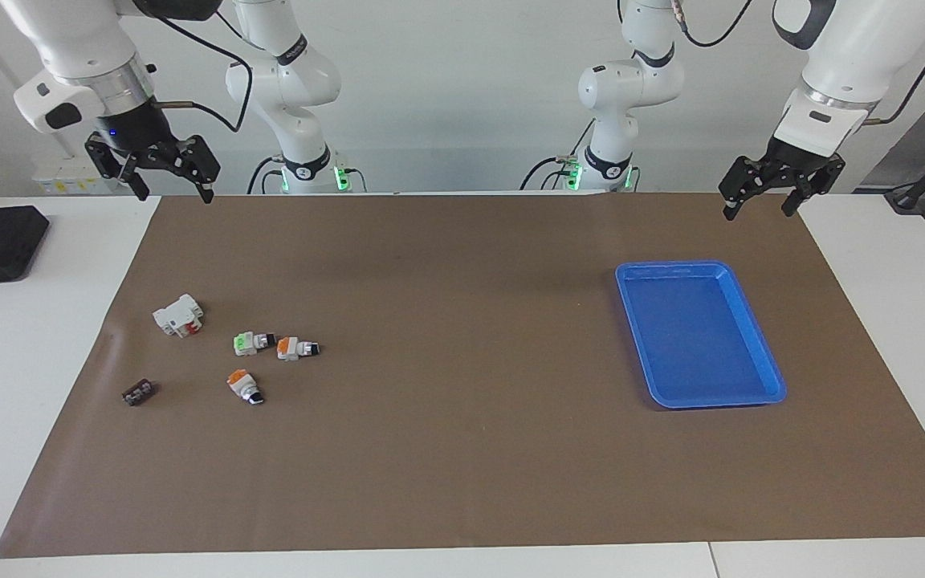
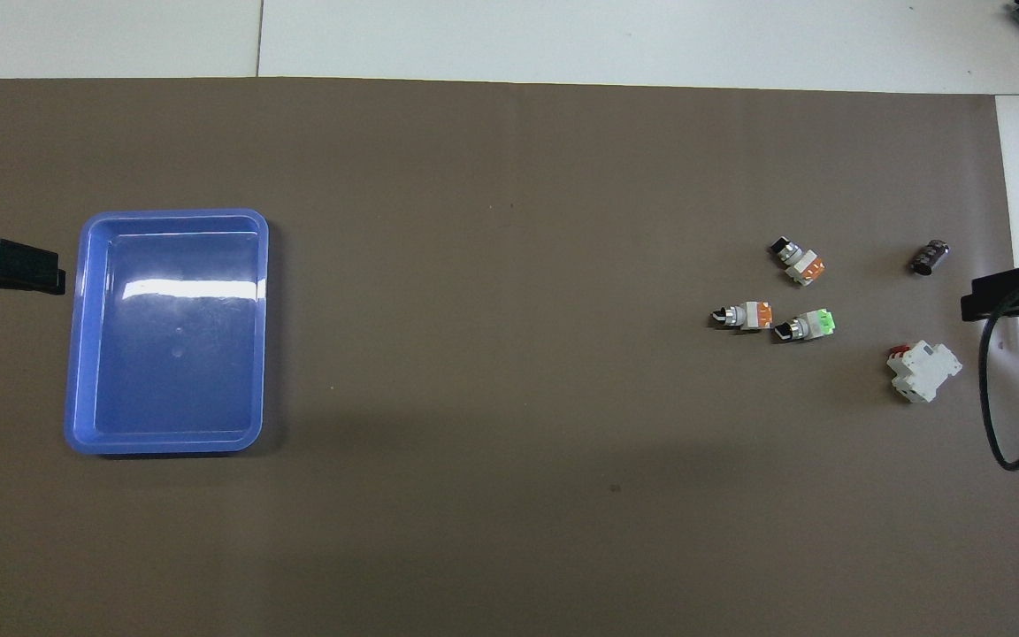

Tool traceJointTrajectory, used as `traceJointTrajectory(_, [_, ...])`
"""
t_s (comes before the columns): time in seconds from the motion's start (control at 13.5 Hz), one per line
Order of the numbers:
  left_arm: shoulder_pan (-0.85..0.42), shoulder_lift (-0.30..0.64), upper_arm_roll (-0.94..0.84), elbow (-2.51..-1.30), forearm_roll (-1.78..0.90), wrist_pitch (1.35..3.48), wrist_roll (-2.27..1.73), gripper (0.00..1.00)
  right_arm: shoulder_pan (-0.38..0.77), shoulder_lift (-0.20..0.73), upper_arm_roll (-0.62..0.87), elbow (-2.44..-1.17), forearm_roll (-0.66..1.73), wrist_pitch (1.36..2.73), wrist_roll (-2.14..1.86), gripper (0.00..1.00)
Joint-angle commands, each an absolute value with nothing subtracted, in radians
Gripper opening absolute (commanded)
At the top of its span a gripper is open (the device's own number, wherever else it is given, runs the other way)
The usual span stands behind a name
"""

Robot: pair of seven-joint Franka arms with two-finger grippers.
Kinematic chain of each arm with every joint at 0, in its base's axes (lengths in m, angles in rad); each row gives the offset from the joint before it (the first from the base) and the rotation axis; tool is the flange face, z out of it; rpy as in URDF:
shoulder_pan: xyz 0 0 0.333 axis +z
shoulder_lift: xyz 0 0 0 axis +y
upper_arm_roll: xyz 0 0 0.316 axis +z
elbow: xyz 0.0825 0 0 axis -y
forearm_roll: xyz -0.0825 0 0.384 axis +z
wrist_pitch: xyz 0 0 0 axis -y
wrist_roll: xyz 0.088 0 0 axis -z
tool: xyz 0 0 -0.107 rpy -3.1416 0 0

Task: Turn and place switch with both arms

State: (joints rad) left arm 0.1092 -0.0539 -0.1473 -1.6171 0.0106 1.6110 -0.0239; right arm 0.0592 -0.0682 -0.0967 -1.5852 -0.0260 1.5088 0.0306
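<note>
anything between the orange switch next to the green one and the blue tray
Nothing visible: bare mat runs from the switch to the blue tray. The green-ended switch lies close beside it, toward the right arm's end.

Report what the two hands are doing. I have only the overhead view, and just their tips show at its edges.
Observer: The right hand hangs up in the air, well clear of the brown mat, at the right arm's end of the table. It is open and holds nothing.
Operator: Now give me the left one.
Observer: The left hand hangs at about the same height at the left arm's end. It is open and empty, and does not touch the blue tray.
Operator: Check the arm bases.
Observer: Green lights glow at the foot of both arms.
</note>
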Motion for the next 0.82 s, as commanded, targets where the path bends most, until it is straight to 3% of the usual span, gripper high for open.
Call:
traceJointTrajectory(0.0, [0.118, -0.075, -0.152, -1.643, 0.014, 1.617, -0.02, 1.0, 0.051, -0.078, -0.094, -1.583, -0.023, 1.489, 0.047, 1.0])
traceJointTrajectory(0.74, [0.118, -0.075, -0.152, -1.643, 0.014, 1.617, -0.02, 1.0, 0.057, -0.109, -0.087, -1.63, -0.018, 1.538, 0.038, 1.0])
